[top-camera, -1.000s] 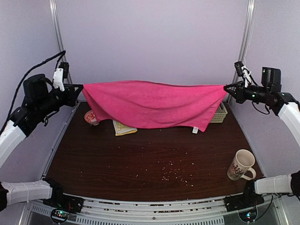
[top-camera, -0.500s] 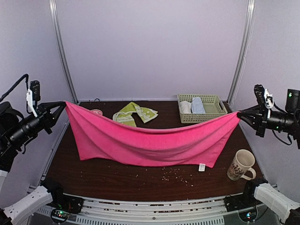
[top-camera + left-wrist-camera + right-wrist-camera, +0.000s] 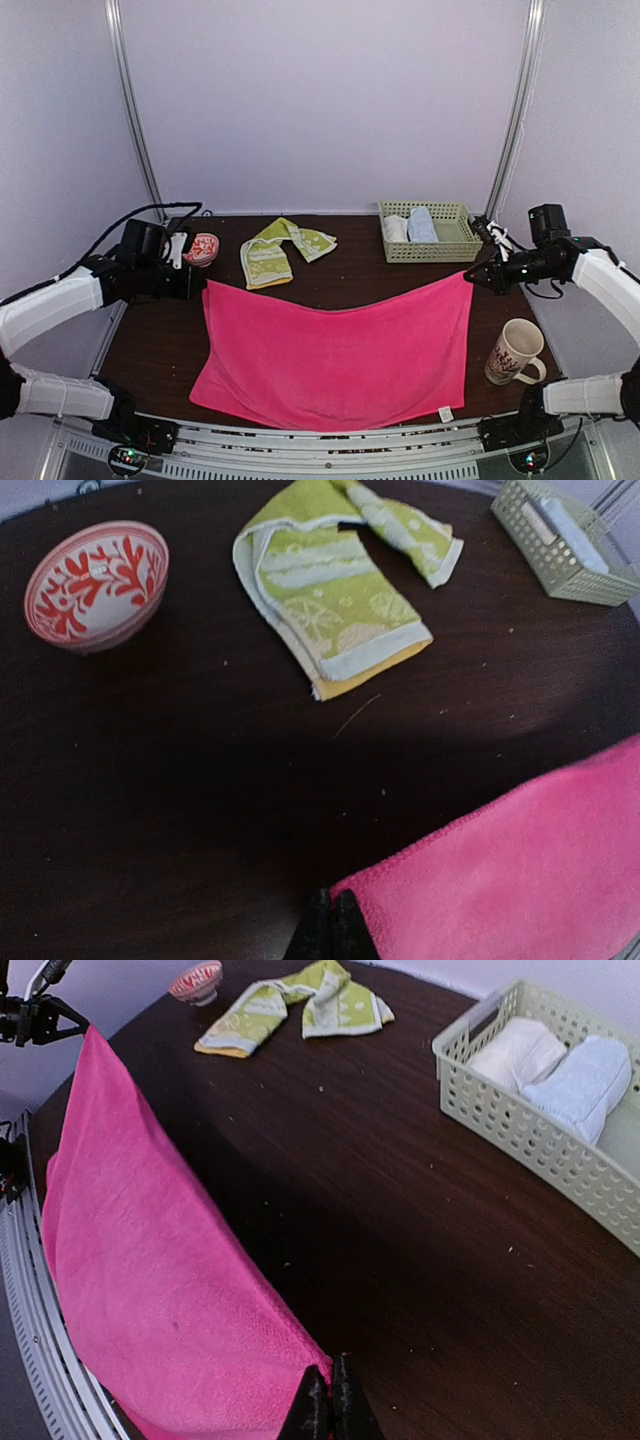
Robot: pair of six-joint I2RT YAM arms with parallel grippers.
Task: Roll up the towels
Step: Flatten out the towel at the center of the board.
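Observation:
The hot-pink towel is stretched between both arms, its far edge held well above the table and its near part sloping down to the front edge. My left gripper is shut on its far left corner. My right gripper is shut on the far right corner. The pink towel fills the left of the right wrist view. The yellow-green patterned towel lies crumpled at the back, left of centre, also seen as the same towel in the left wrist view.
A red-and-white bowl stands at the back left, close to my left arm. A pale green basket with a white and a light-blue roll stands at the back right. A mug stands at the front right, beside the pink towel's edge.
Both grippers came down with the pink towel. It hung in the air before; now most of it hangs sloping over the table's front half.

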